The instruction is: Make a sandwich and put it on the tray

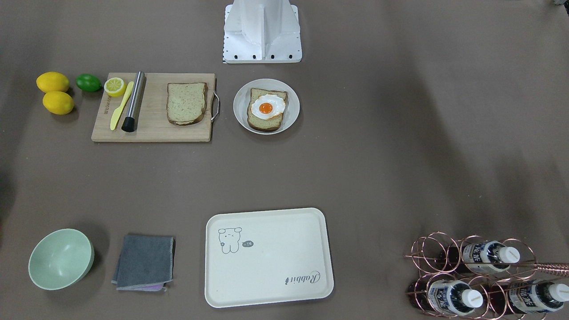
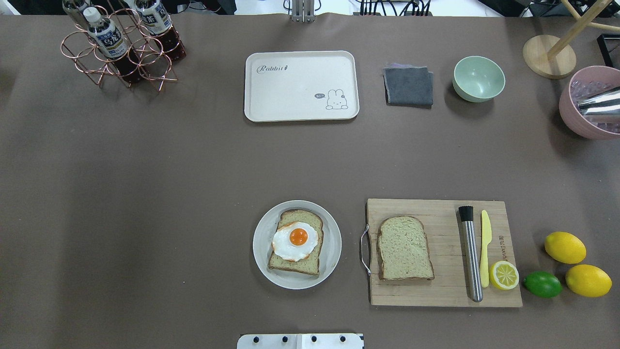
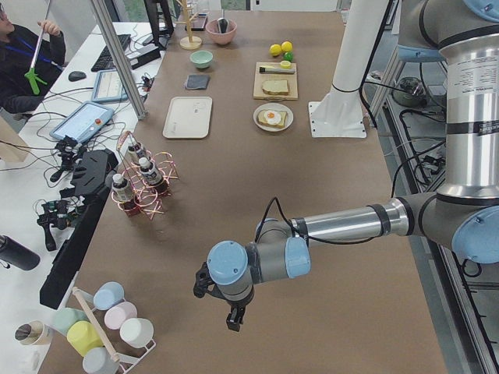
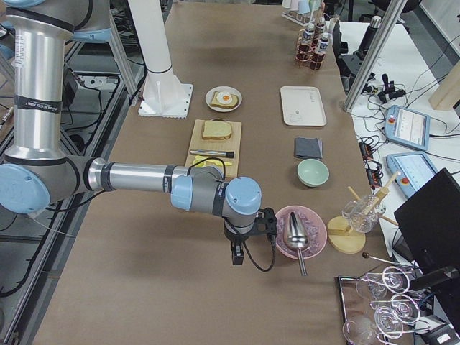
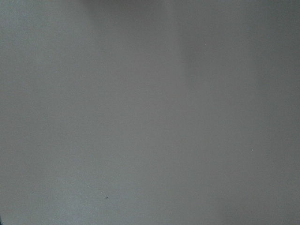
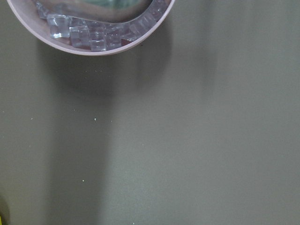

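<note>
Starting on the robot's left, the left gripper (image 3: 234,318) hangs over bare brown tabletop. Only the side view catches it, so I cannot tell how wide its jaws stand, but it carries nothing (its own wrist camera shows nothing but table). Everything the task needs lies well apart from it, off toward the table's middle.

The tray (image 2: 290,97) sits there with nothing on it, on the side of the table away from the robot's base. Closer to the base, the sandwich (image 2: 302,267) is only half built. The lower slice (image 2: 310,217) lies flat on a round plate (image 2: 334,242) with the fried egg (image 2: 296,238) on top and no bread over it. The second slice (image 2: 405,248) lies apart from it on the cutting board (image 2: 436,213), nearer the right gripper than the left.

The right gripper (image 4: 237,253) hovers further right, past the board and just beside the pink bowl (image 2: 574,118) of ice. It too shows only in a side view, so its opening cannot be told, but it is empty.

By my judgement the task has barely begun. The second slice is not yet on the egg, and the finished stack must then go onto the tray.
</note>
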You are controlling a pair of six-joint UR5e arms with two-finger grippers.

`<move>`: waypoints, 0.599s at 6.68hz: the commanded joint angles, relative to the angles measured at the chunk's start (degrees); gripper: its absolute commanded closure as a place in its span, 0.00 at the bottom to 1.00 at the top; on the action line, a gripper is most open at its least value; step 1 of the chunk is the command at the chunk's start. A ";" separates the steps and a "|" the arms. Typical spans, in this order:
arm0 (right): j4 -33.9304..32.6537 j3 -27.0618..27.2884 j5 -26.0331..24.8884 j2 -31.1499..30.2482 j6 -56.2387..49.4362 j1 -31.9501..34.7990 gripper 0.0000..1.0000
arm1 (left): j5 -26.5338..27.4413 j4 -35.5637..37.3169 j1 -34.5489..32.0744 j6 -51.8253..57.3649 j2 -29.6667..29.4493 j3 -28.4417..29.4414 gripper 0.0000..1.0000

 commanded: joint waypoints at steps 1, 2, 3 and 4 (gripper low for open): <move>0.00 0.00 -0.02 0.00 0.04 0.00 0.00 | -0.15 -0.19 0.88 0.01 -0.46 0.02 0.01; 0.00 0.09 0.50 0.00 0.05 0.00 0.00 | -0.24 -0.89 0.79 0.09 -0.63 -0.07 0.01; 0.00 -0.08 0.59 -0.17 -0.04 0.00 0.00 | -0.24 -0.81 0.79 0.10 -0.90 -0.16 0.01; 0.00 0.00 0.42 -0.70 0.13 0.00 0.00 | -0.15 -0.63 0.79 0.10 -2.38 -0.16 0.01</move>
